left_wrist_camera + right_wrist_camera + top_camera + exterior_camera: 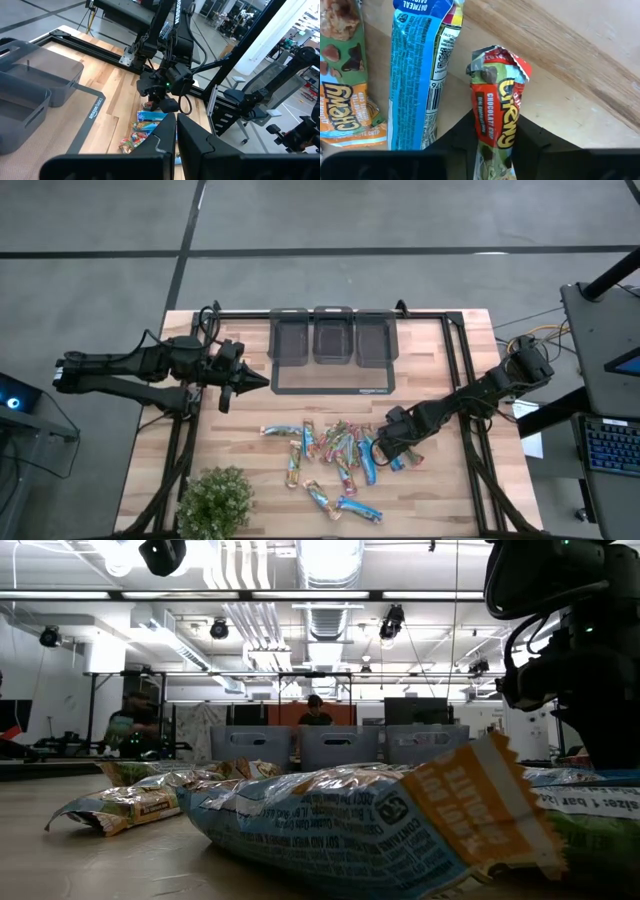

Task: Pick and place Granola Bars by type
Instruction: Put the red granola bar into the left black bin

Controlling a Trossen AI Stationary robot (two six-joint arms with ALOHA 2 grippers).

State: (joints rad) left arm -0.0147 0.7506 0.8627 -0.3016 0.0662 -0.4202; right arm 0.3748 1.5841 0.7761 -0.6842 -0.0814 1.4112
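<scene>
Red-and-green Chewy bar (496,112) sits between the right gripper's (388,446) narrowed fingers at the right edge of the Granola Bars (335,462), which lie in a loose scatter of roughly fifteen across the front half of the wooden table (240,415). One blue oatmeal bar (420,65) lies just beside it. Three grey bins (333,337) stand in a row on a mat at the back. Left gripper (258,382), fingers pressed together and holding nothing, hovers beside the bins; one leafy plant (213,500) occupies the front-left corner.
</scene>
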